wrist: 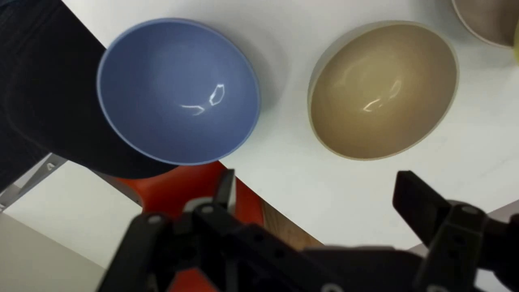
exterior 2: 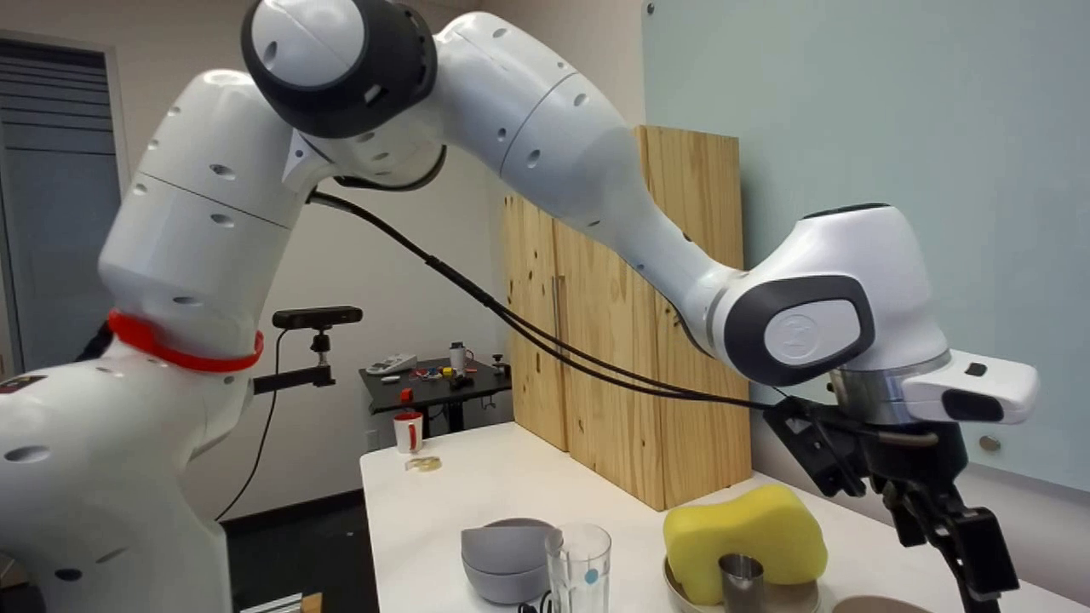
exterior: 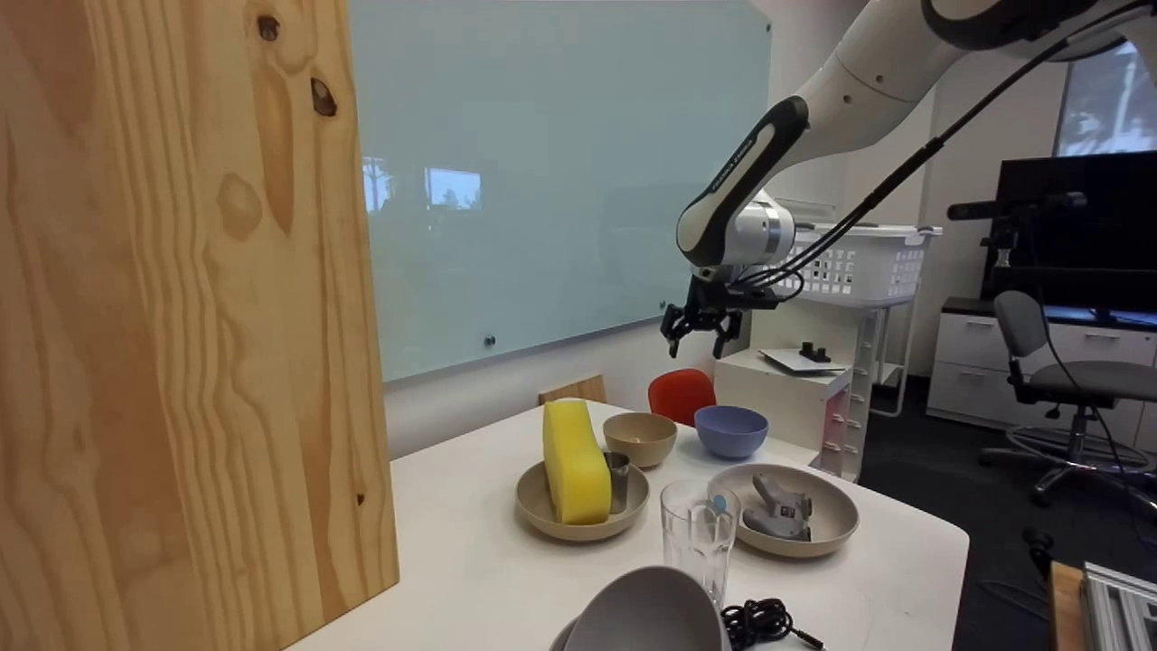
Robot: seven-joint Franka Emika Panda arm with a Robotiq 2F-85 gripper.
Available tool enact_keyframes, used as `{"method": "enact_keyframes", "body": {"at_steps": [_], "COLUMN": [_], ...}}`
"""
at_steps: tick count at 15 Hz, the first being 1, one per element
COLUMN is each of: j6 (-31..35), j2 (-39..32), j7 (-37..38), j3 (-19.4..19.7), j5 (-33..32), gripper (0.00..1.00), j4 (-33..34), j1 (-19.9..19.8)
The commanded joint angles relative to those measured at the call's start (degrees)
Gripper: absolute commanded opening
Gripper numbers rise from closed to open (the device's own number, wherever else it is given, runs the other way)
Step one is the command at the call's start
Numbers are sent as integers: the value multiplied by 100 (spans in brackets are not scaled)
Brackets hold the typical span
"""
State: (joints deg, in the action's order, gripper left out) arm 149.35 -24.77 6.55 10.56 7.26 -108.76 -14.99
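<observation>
My gripper (exterior: 696,351) is open and empty, in the air above the back edge of the white table. It also shows at the right of an exterior view (exterior 2: 954,545). In the wrist view its fingers (wrist: 316,173) are wide apart, with nothing between them. The nearest things are a blue bowl (wrist: 178,91) and a tan bowl (wrist: 383,91), both upright with nothing seen inside. The blue bowl (exterior: 731,434) and tan bowl (exterior: 640,440) stand side by side below the gripper in an exterior view. The gripper touches neither.
A plate (exterior: 533,515) holds a yellow sponge (exterior: 577,466) and metal cup (exterior: 618,484). Another plate (exterior: 836,529) holds a grey controller (exterior: 782,511). A clear glass (exterior: 699,538), grey bowls (exterior: 646,615) and a black cable (exterior: 764,622) are nearby. A wooden cabinet (exterior 2: 613,358) stands on the table.
</observation>
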Motion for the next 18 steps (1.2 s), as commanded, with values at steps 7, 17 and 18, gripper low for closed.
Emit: {"method": "enact_keyframes", "body": {"at_steps": [7,17,18], "j6": [-410,-349,-350], "j2": [-281,-668,-751], "j7": [-297,-573,-615], "j3": [-14,-142,-164], "j5": [268,519,536], "gripper": [100,100,100], "j4": [337,271,330], "j1": [-480,-605,-637]}}
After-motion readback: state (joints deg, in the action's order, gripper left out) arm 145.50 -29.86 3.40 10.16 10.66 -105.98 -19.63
